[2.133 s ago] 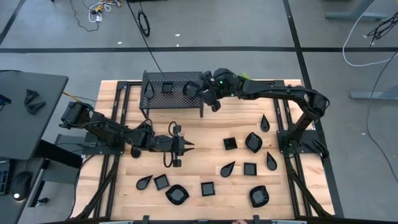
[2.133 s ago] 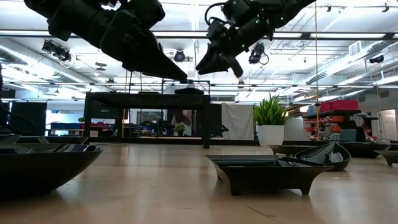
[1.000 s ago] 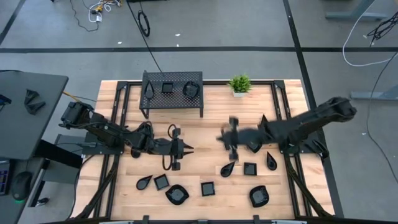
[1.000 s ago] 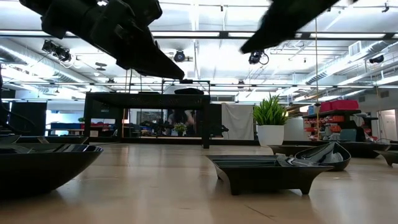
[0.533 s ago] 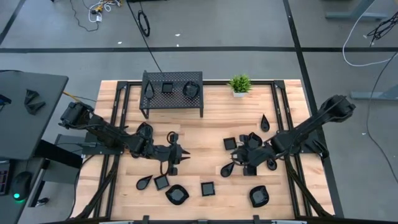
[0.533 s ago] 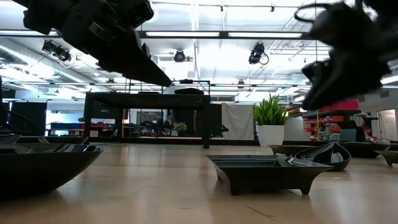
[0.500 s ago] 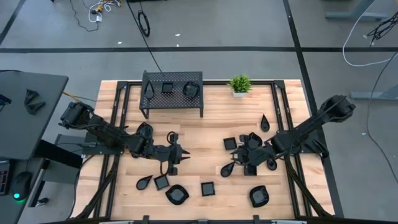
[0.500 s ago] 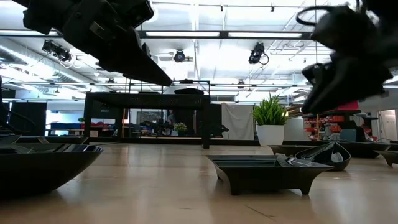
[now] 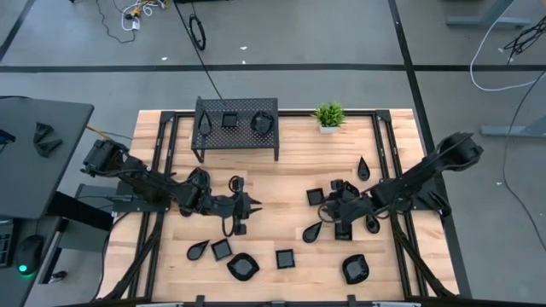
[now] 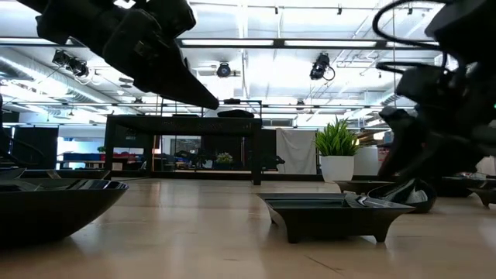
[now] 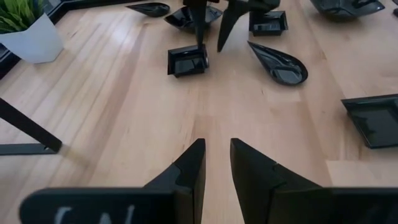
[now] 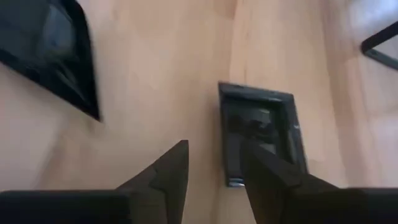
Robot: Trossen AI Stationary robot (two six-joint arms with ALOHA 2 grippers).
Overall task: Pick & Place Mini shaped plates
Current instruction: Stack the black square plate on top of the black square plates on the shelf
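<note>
Several small glossy black plates lie flat on the wooden table [image 9: 281, 175]. Three more sit on the black rack [image 9: 237, 136] at the far edge. My right gripper [image 9: 329, 201] is open and low over a square plate [image 9: 315, 197], pointing down. In the right wrist view its fingers stand on either side of one rim of that plate [image 12: 261, 127], one finger over the inside and one outside. My left gripper [image 9: 250, 205] hovers at mid-table, slightly open [image 11: 216, 152] and holding nothing. It points toward the right arm. My right gripper comes at the square plate [image 11: 186, 61] from above, with one finger [image 11: 200, 28] beside its rim [image 11: 203, 55]. Whether a finger touches the plate, I cannot tell. The plate lies flat on the table.
A potted plant [image 9: 328, 115] stands at the far edge, right of the rack. Close to my right gripper lie a teardrop plate [image 9: 312, 231], a square one [image 9: 343, 230] and a blob-shaped one [image 9: 347, 194]. More plates line the near edge [image 9: 242, 267]. Bare wood lies between the two grippers.
My right arm has swung in over the right half of the table and come down toward the square plate, its fingers open. In the low view it drops from the top of the picture almost to table level. No plate has moved.
</note>
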